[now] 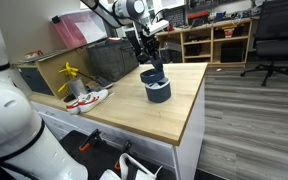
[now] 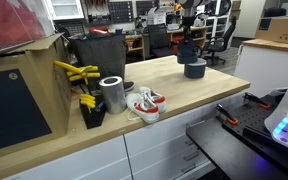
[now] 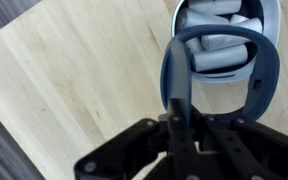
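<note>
One pinch carries everything: the hand [image 3: 177,108] is drawn narrow, its fingers clamped on the near wall of a dark blue open ring [image 3: 254,85], which hangs tilted from that single edge. Beneath it, offset slightly away from the wrist, sits a grey bowl [image 3: 271,14] with pale rolled pieces inside. In both exterior views the dark blue ring [image 1: 151,75] stands slightly to the left, only partly over the grey bowl [image 1: 159,93], and I cannot tell whether the two touch or are just apart. Both lie near the far end of the wooden surface [image 1: 134,112]. Well apart, at the other end, are a pair of red-and-white sneakers [image 2: 144,103], a metal can [image 2: 112,93] and yellow tools [image 2: 76,72]; none is near the hand.
</note>
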Robot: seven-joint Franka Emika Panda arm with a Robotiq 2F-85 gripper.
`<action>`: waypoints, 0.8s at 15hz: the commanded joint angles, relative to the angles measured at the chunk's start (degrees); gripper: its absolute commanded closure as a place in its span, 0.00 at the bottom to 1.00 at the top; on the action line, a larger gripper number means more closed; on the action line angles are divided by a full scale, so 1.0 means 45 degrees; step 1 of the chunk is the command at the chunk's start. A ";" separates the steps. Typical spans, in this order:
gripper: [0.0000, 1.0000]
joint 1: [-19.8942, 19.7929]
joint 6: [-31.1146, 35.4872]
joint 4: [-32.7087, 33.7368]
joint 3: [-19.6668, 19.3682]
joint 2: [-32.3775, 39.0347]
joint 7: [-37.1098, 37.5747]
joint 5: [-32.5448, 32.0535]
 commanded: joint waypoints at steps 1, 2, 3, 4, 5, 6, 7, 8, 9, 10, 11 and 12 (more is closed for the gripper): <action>0.98 -0.0094 -0.0231 -0.0123 0.0138 -0.0470 -0.0315 0.0652; 0.98 -0.0100 -0.0270 -0.0127 0.0136 -0.0520 -0.0288 0.0793; 0.98 -0.0104 -0.0292 -0.0132 0.0122 -0.0578 -0.0255 0.0918; 0.98 -0.0107 -0.0338 -0.0138 0.0094 -0.0648 -0.0224 0.1002; 0.98 -0.0122 -0.0382 -0.0154 0.0062 -0.0738 -0.0217 0.1058; 0.98 -0.0150 -0.0438 -0.0158 0.0028 -0.0818 -0.0226 0.1110; 0.98 -0.0161 -0.0494 -0.0169 -0.0005 -0.0905 -0.0214 0.1134; 0.98 -0.0189 -0.0571 -0.0173 -0.0045 -0.0977 -0.0240 0.1141; 0.98 -0.0197 -0.0601 -0.0187 -0.0088 -0.1047 -0.0227 0.1129; 0.98 -0.0207 -0.0685 -0.0206 -0.0134 -0.1130 -0.0228 0.1096; 0.98 -0.0240 -0.0764 -0.0223 -0.0173 -0.1208 -0.0260 0.1084; 0.98 -0.0254 -0.0878 -0.0224 -0.0211 -0.1268 -0.0259 0.1056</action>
